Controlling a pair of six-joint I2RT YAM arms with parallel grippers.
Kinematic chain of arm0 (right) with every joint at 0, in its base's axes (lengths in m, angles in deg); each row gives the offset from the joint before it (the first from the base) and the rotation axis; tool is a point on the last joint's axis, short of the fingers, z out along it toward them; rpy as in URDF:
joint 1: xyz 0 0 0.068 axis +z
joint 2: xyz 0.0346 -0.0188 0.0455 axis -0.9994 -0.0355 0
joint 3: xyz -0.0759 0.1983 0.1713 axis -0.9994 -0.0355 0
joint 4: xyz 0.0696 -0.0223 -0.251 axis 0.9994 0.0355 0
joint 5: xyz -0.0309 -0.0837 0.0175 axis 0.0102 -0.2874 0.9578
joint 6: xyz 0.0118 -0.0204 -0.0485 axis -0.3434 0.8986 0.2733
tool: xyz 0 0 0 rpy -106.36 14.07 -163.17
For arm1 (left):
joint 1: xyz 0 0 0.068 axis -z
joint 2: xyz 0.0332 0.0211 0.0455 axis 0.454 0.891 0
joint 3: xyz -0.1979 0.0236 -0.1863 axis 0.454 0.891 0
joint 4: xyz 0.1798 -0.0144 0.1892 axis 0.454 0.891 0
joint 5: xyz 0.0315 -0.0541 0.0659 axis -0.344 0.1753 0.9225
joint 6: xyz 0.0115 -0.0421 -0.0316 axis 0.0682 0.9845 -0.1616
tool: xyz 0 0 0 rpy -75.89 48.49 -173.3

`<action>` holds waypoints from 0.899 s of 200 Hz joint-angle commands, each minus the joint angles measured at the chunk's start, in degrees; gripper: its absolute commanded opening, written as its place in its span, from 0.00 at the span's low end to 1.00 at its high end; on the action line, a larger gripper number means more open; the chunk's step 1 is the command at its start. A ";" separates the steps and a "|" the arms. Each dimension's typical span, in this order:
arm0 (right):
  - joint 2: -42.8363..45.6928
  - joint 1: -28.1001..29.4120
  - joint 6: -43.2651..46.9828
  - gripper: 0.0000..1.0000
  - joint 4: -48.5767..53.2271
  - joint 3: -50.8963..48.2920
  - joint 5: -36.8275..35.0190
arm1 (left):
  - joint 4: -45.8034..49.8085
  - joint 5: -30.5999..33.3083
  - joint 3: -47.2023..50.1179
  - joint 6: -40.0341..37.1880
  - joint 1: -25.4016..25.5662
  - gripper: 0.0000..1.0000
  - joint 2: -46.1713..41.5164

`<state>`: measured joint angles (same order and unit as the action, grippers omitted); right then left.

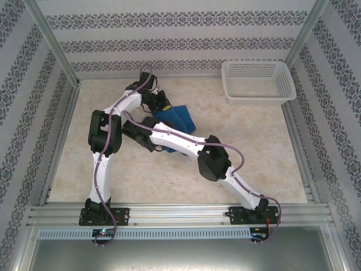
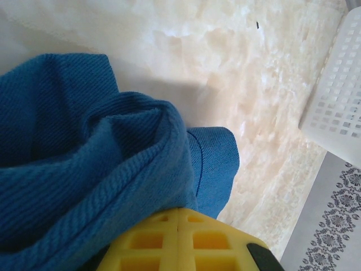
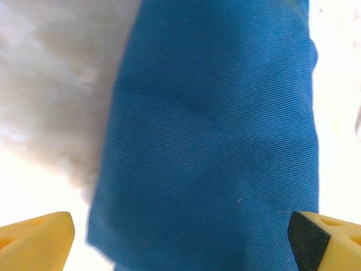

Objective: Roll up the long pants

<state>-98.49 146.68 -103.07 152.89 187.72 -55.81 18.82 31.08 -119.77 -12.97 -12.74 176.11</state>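
Note:
The long pants lie bunched in a blue heap at mid-table, partly hidden under both arms. My left gripper is at the heap's back left edge. In the left wrist view its yellow fingers are pressed together, and folds of the pants gather at their tips, pinched there. My right gripper is at the heap's near left side. In the right wrist view it stands wide open, a flat stretch of the pants lying just beyond its two fingertips, with nothing gripped.
A white mesh basket stands at the back right of the table, and its corner is seen to the right of the left gripper. Patterned walls and metal rails enclose the marble-look tabletop.

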 commanded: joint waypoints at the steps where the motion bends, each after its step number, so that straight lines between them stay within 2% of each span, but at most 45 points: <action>1: -2.37 -1.66 2.30 0.98 1.36 0.01 -7.87 | 0.87 3.03 1.99 0.81 0.20 0.00 2.25; 30: -2.56 -3.70 3.40 0.98 -3.48 -4.01 -9.46 | -0.89 1.15 2.97 1.97 -0.04 0.00 1.73; 55: -2.49 -4.14 0.35 0.98 -2.87 -2.12 -3.22 | -0.90 1.04 3.04 2.07 -0.06 0.00 1.45; 80: -1.99 -1.89 1.26 0.98 -5.68 -0.96 -1.95 | -1.29 0.88 2.86 2.44 -0.20 0.00 1.66; 118: -6.75 -1.73 -1.09 0.98 0.18 7.46 0.65 | -1.00 0.74 2.54 2.42 -0.24 0.00 1.67; 145: -6.20 -0.28 -0.96 0.98 -1.69 6.59 1.38 | -1.06 0.91 2.51 2.57 -0.34 0.00 1.76; 180: -8.38 -1.49 -1.54 0.98 -0.82 6.86 2.29 | -1.21 0.54 2.66 2.76 -0.37 0.00 1.81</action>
<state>-104.35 145.02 -103.51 151.69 192.94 -54.63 16.79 29.20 -118.92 -11.02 -13.24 176.09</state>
